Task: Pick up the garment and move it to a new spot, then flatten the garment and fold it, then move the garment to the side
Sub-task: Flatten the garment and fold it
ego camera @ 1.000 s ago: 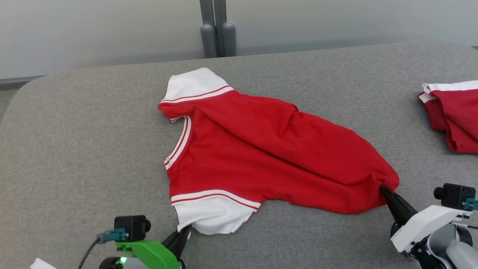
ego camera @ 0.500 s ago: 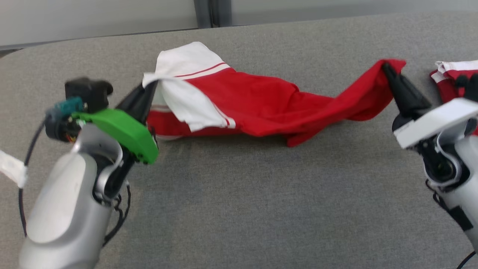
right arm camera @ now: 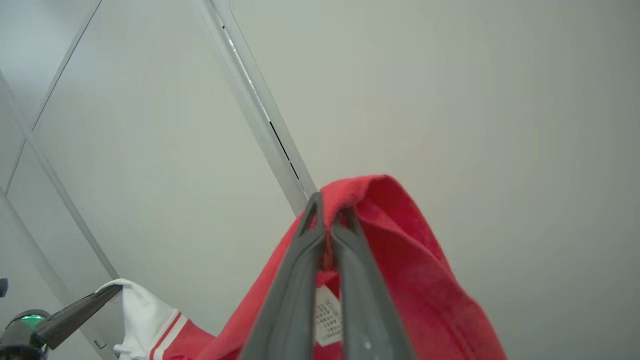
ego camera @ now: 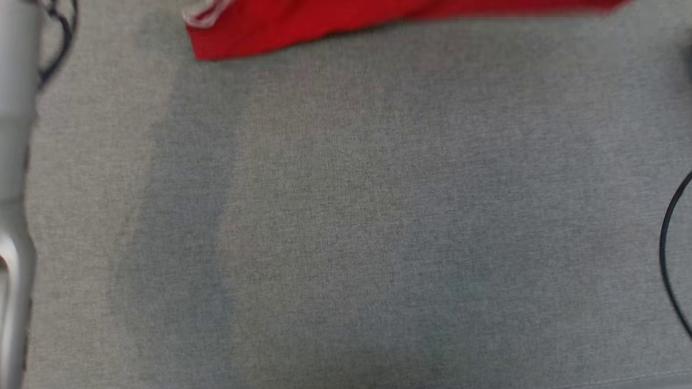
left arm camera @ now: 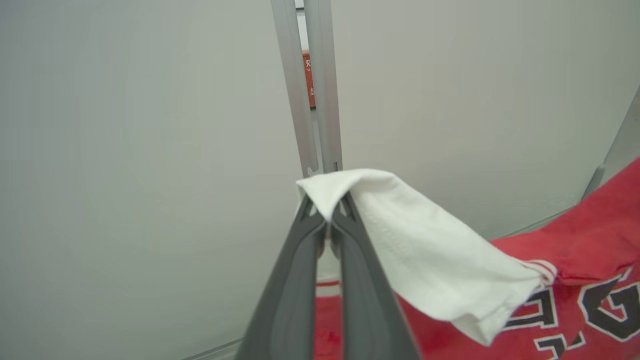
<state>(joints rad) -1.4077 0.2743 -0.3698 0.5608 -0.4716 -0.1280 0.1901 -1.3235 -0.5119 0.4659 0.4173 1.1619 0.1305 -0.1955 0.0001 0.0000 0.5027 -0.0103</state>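
Left gripper [left arm camera: 327, 210], right gripper [right arm camera: 327, 212] at garment [ego camera: 324, 24] ends; long axis crosswise

Likely a lab or test bay — pale partition panels [left arm camera: 150, 150], metal posts [left arm camera: 306, 100], grey fabric-covered worktop [ego camera: 346, 227].

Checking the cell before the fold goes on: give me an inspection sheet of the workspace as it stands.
Surface: grey fabric tabletop, a faint shadow on its left half.
Job's things: red garment with white sleeves, held up by both grippers, its lower edge at the head view's top.
Clutter: nothing seen.
Grippers: left gripper shut on a white sleeve; right gripper shut on a red edge, a white label just below the pinch.
Cables: black cable curving at the right edge; second cable beside the pale forearm at the upper left.
Surroundings: pale wall panels with a grey post between them.
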